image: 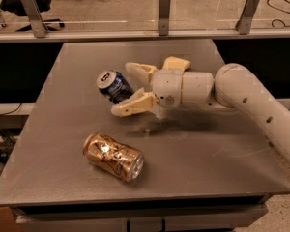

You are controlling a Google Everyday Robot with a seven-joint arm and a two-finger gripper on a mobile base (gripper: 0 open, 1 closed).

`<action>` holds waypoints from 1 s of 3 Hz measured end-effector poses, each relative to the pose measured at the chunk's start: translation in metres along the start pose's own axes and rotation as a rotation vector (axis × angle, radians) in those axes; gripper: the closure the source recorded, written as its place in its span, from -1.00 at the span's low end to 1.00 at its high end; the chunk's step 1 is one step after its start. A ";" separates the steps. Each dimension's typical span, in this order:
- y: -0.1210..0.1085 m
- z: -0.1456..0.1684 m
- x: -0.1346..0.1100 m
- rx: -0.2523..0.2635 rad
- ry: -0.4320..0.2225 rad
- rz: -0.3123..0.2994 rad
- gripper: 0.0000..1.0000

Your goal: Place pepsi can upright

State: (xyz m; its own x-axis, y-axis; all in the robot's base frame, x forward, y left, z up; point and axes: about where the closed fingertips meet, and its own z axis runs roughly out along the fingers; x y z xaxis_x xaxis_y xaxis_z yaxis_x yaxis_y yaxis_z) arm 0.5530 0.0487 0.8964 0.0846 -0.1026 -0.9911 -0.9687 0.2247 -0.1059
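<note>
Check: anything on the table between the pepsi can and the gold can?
Nothing. In the camera view, bare table separates the pepsi can, tilted between the gripper fingers, from the gold can lying nearer the front edge.

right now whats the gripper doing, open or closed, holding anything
Gripper: above the table's middle, fingers spread open around the tilted pepsi can, not clamping it.
</note>
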 end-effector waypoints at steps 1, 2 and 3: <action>0.004 -0.028 0.011 0.037 0.042 0.013 -1.00; 0.004 -0.051 0.016 0.071 0.079 0.019 -1.00; -0.003 -0.061 0.012 0.087 0.146 0.013 -1.00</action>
State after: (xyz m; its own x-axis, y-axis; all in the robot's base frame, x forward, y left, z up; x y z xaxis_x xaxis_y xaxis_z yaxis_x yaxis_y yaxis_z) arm 0.5426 -0.0123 0.8893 0.0309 -0.2374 -0.9709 -0.9449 0.3097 -0.1058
